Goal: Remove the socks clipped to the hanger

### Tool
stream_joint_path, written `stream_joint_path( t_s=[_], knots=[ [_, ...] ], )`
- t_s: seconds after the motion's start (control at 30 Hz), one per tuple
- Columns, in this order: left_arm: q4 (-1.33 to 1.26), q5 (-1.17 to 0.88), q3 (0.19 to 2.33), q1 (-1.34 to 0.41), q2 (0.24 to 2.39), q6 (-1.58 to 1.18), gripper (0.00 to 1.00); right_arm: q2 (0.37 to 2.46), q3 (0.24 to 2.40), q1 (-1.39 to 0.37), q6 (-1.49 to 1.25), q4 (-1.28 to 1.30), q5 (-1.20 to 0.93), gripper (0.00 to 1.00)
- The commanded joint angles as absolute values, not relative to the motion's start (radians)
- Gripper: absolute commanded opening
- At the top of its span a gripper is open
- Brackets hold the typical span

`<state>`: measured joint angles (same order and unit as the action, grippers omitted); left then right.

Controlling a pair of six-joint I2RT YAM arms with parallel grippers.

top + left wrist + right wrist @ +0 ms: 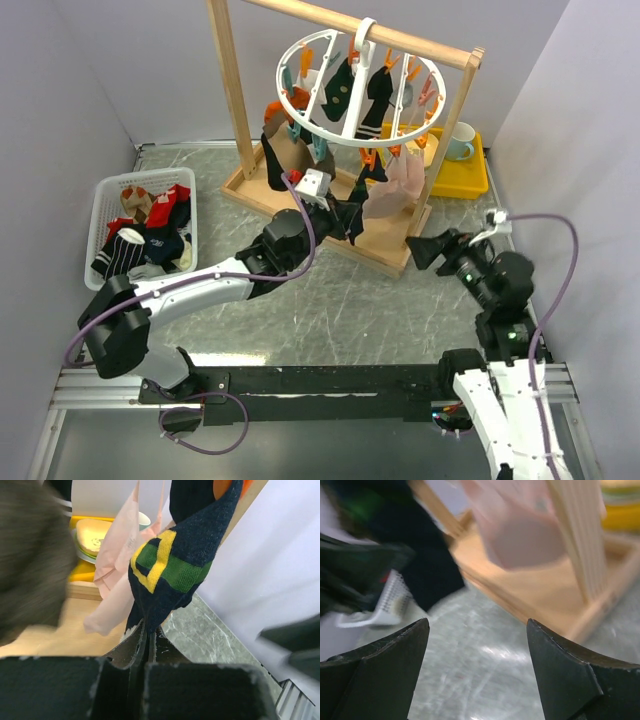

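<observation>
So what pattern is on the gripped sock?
The sock is navy with green and yellow bands; left wrist view.

Grey marbled tabletop point(380, 310), pale walls point(80, 70)

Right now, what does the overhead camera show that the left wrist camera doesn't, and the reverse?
Only the overhead view shows the whole white ring hanger on its wooden rack, and the white basket at the left. Only the left wrist view shows the yellow and green pattern on the dark sock, and the left pincer closed on its lower end. Both show the pale pink sock hanging beside it and the yellow tray behind.
</observation>
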<state>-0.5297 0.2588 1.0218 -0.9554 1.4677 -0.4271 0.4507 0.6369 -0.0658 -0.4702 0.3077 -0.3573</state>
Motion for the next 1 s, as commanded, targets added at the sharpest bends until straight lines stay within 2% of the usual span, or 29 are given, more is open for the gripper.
stream_joint_path(
  t_s=[0.0,0.17,0.23,0.27,0.43,0.6,0.7,0.97],
  knots=[
    [-0.514,0.218,1.020,-0.960,1.401,-0.422,0.01,0.587,0.854,-0.103,-0.431,0.313,-0.451,0.86],
    [-0.465,0.150,1.068,-0.969,1.404,-0.425,0.01,0.710,1.067,-0.329,-0.396,0.362,-0.214,0.86],
    [-0.434,0.163,1.091,-0.979,1.408,-0.414,0.01,0.788,1.165,-0.400,-0.367,0.383,-0.135,0.83],
    [-0.428,0.175,1.097,-0.994,1.408,-0.410,0.01,0.840,1.196,-0.458,-0.359,0.406,-0.070,0.80],
    [-0.359,0.294,1.166,-1.041,1.420,-0.382,0.01,0.978,1.405,-0.575,-0.319,0.492,0.119,0.77],
    [-0.313,0.405,1.212,-1.118,1.437,-0.335,0.01,1.086,1.512,-0.679,-0.275,0.531,0.317,0.75],
    [-0.310,0.451,1.221,-1.147,1.440,-0.318,0.01,1.118,1.546,-0.715,-0.253,0.528,0.359,0.73],
    [-0.319,0.463,1.216,-1.184,1.425,-0.330,0.01,1.154,1.605,-0.758,-0.236,0.528,0.402,0.75]
  ],
)
